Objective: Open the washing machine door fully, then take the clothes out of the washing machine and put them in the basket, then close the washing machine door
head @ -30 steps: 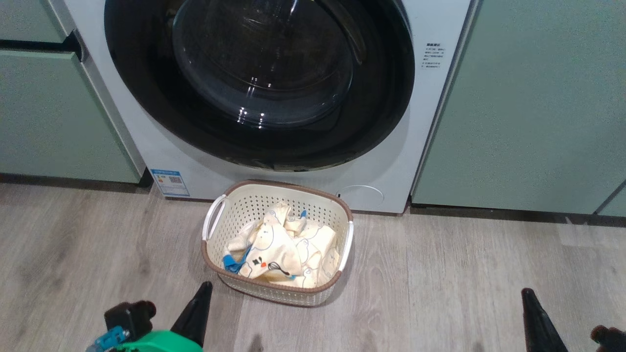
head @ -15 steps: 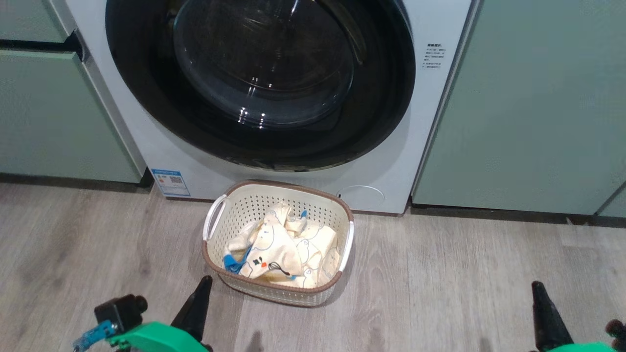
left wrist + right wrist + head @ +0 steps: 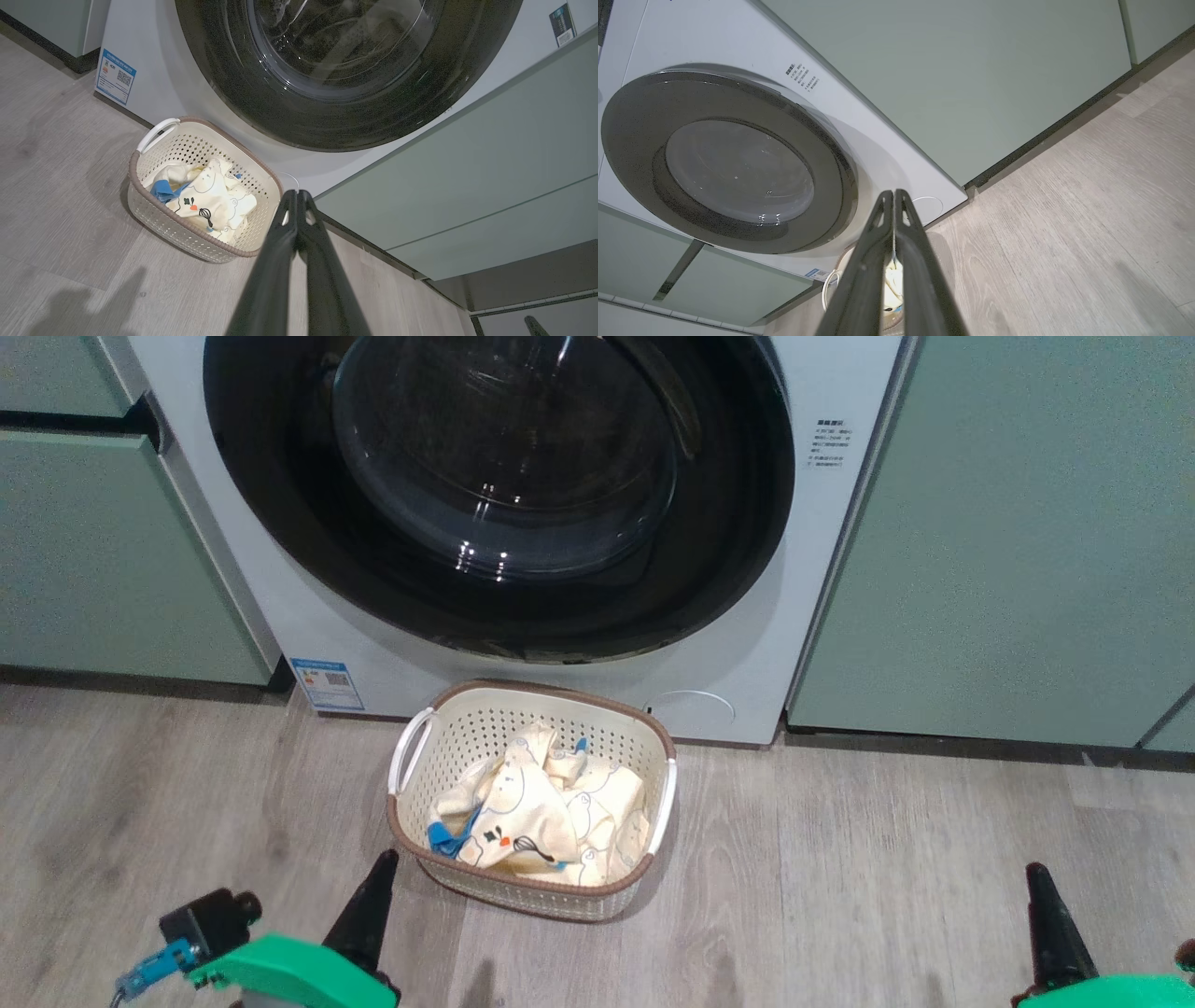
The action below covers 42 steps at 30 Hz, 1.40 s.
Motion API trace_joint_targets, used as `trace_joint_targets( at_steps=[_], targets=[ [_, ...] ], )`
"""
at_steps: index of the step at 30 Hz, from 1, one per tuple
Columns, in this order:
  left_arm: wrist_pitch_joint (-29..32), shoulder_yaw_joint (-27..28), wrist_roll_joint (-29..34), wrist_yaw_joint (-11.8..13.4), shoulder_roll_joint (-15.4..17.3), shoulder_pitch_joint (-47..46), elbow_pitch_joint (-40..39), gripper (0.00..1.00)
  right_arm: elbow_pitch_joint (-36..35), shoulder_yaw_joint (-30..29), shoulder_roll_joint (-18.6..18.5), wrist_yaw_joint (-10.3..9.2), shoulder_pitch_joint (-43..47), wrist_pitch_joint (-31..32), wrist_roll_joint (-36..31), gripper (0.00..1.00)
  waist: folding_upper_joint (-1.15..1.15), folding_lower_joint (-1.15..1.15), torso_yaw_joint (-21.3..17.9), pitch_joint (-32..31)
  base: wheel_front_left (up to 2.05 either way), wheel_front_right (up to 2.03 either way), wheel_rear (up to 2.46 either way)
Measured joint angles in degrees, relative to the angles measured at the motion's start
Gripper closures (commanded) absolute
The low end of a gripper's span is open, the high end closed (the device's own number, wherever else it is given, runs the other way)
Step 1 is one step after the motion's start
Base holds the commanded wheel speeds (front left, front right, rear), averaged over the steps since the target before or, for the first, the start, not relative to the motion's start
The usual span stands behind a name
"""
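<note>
The washing machine [image 3: 308, 616] [image 3: 154, 93] [image 3: 887, 154] stands straight ahead. Its black-rimmed door [image 3: 504, 495] [image 3: 345, 70] [image 3: 728, 158] lies flat against the front, closed. On the floor before it sits the cream basket [image 3: 532, 709] [image 3: 205, 140] with the cream-yellow, blue-trimmed clothes [image 3: 541, 812] [image 3: 201, 205] inside. A sliver of the clothes [image 3: 893, 284] shows behind my right fingers. My left gripper [image 3: 385, 857] [image 3: 297, 192] is shut and empty, low at the basket's near left corner. My right gripper [image 3: 1036, 870] [image 3: 893, 192] is shut and empty, well right of the basket above the floor.
Pale green cabinets [image 3: 1008, 541] [image 3: 103, 560] flank the machine on both sides. Grey wood-look floor [image 3: 840, 877] spreads around the basket. A blue label [image 3: 325, 683] is stuck low on the machine's left front.
Both grippers have slid a little further up into the head view, with more of their green mounts showing. The basket, the clothes and the door stay put.
</note>
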Motion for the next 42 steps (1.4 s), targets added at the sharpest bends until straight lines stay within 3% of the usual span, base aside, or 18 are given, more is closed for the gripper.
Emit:
trace_joint_targets(
  at_steps=[42],
  targets=[
    [4.32,2.66,-26.13,-4.53,-1.33,-5.38,4.30,1.00,2.98,-3.83,-0.05,0.00,-5.19,6.53,26.40,1.00,0.00,0.00,0.31,-0.16,0.00,0.00,0.00]
  ],
)
